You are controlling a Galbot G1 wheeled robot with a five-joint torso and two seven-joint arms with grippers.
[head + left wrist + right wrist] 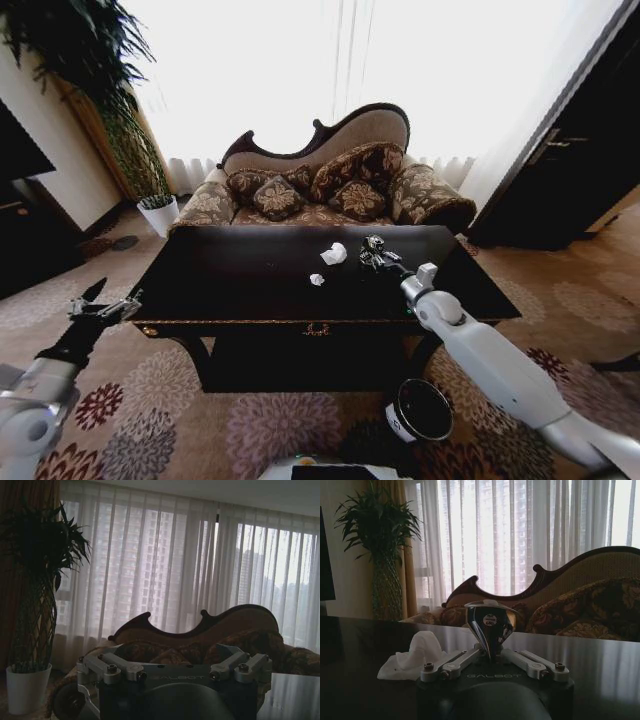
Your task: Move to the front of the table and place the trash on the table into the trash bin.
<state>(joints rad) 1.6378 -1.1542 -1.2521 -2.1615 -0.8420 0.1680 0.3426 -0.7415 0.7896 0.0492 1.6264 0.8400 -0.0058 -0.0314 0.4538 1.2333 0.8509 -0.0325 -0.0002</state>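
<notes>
The dark glossy table (230, 280) stands right in front of me. On it lie a crumpled white paper ball (334, 253) and a small white scrap (317, 279). My right gripper (375, 260) reaches over the table's right half and is shut on a small dark shiny wrapper (490, 622), which is pinched to a point between its fingers. In the right wrist view the paper ball (417, 655) lies just beside that gripper (490, 650). The round black trash bin (420, 410) sits on the carpet below my right arm. My left gripper (105, 308) hangs open off the table's left end.
A patterned sofa (330, 190) with cushions stands behind the table. A white plant pot (158, 215) with a tall plant is at the back left. A dark door (580, 170) fills the right side. Patterned carpet surrounds the table.
</notes>
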